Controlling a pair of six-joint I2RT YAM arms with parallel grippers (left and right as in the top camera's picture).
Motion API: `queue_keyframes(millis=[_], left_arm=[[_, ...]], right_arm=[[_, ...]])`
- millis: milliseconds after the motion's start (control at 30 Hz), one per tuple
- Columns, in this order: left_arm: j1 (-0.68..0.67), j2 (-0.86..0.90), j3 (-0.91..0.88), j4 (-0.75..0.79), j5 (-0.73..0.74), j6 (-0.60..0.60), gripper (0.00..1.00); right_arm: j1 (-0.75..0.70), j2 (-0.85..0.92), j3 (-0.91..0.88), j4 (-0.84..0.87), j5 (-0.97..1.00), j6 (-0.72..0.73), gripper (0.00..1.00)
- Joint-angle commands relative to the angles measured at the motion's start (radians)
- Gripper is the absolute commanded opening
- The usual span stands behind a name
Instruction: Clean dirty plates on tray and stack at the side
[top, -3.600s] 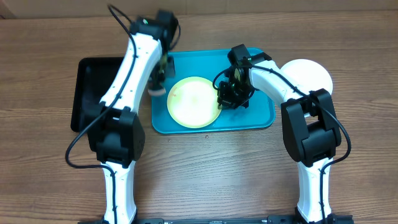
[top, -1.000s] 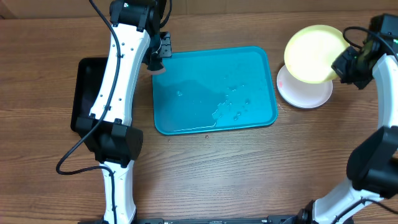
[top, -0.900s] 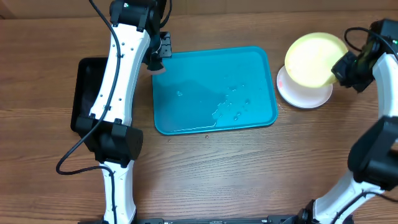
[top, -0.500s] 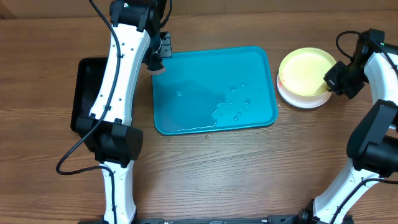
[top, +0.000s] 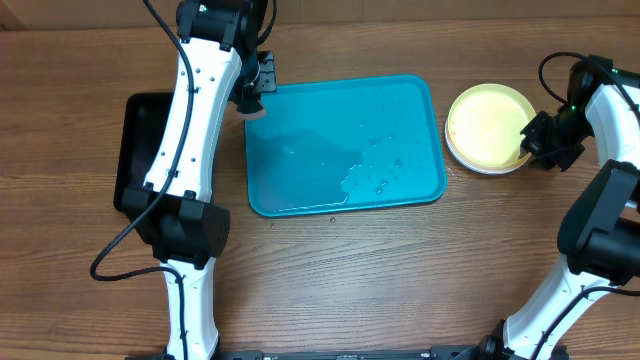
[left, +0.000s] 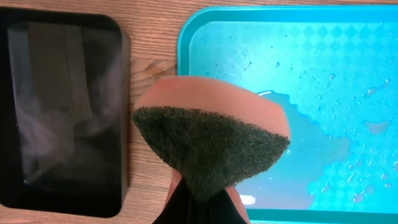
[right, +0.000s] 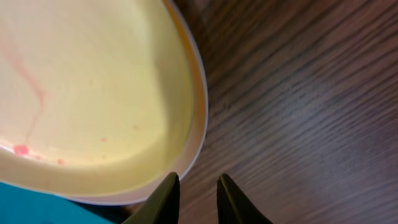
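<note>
My R claw (right: 195, 190) is slightly apart, empty, just beside the yellow-green plate (top: 487, 125) — stacked on the white plate (top: 486, 170), on the surface (top: 400, 280) right of the wet tray (top: 300, 110). L claw (top: 255, 100) clamped on sponge (left: 211, 143).

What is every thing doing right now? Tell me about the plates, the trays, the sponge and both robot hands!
yellow-green plate: lying on the white plate, faint red marks on it.
white plate: underneath, only its rim showing.
turquoise tray: wet, no plates on it.
black tray: lying left of the turquoise tray.
sponge: pinched in the left gripper.
left gripper: shut on the sponge.
right gripper: open, holding nothing, at the yellow-green plate's rim.
</note>
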Motion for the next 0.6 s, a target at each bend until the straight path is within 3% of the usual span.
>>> queue_keyframes(millis=[0, 300, 433, 567], left_arm=[[0.002, -0.011, -0.003, 0.003, 0.005, 0.012, 0.04], [0.006, -0.015, 0.054, -0.024, 0.004, 0.030, 0.04], [0.022, -0.037, 0.113, -0.066, 0.004, 0.029, 0.04], [0.055, -0.073, 0.140, -0.111, -0.008, 0.021, 0.04]], right_arm=[[0.000, -0.013, 0.042, -0.021, -0.089, -0.092, 0.29], [0.065, -0.101, 0.255, -0.187, -0.211, -0.198, 0.52], [0.135, -0.162, 0.298, -0.201, -0.211, -0.205, 0.80], [0.216, -0.189, 0.298, -0.194, -0.211, -0.197, 0.93]])
